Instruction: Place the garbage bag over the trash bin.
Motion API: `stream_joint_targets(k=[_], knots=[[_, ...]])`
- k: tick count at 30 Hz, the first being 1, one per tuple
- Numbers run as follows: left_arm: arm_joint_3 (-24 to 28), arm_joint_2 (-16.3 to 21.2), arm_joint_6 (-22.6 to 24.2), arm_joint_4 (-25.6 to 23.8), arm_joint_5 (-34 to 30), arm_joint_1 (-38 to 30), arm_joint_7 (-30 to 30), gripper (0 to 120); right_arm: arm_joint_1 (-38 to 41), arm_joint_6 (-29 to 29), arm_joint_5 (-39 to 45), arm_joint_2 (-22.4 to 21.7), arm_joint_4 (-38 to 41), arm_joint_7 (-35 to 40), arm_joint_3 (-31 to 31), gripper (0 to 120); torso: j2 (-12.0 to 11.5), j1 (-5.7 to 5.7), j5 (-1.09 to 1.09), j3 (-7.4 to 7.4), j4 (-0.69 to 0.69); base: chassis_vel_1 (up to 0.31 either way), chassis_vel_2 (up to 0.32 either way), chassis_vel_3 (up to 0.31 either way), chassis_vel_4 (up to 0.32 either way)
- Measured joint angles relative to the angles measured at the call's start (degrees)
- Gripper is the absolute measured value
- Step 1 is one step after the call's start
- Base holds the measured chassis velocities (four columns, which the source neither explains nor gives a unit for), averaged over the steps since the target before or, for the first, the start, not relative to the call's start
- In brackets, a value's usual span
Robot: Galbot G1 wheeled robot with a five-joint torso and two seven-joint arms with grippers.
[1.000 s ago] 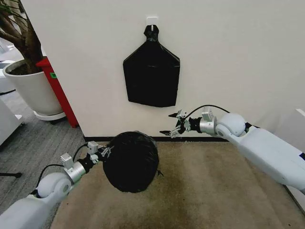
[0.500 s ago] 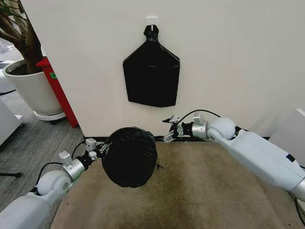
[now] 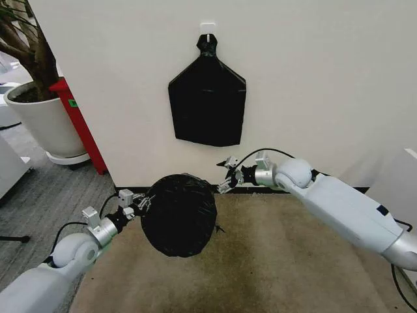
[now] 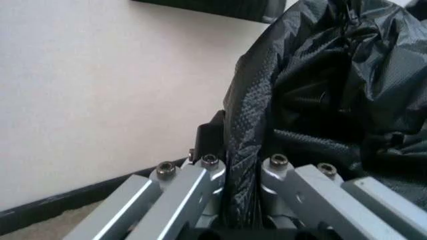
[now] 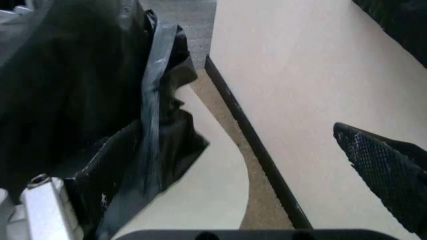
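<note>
Bag draped over bin — rim fit unfinished.
Your left gripper (image 3: 138, 203) pinches the garbage bag (image 3: 179, 214) at its side; right gripper (image 3: 228, 175) spread, empty, near; trash bin probably underneath — hidden.

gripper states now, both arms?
Left gripper: shut on the garbage bag, a fold pinched between its fingers.
Right gripper: open, holding nothing, near the bag's far edge.

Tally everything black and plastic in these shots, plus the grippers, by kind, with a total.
Loose garbage bag, pinched by the left gripper: 1
Flat bag bundle hanging on the wall: 1
Grippers, counting the open right gripper near the bag: 2
Total: 4
</note>
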Motion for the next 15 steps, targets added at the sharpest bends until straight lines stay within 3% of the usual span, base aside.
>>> stream_joint_targets(k=[15], knots=[[-1.4, -0.9, -0.3, -4.8, 0.5, 3.4, 0.9, 4, 0.2, 2.4, -3.5, 4.1, -7.5, -2.1, -0.4, 100, 0.0, 0.00, 0.02, 0.00, 0.00, 0.000, 0.000, 0.000, 0.000]])
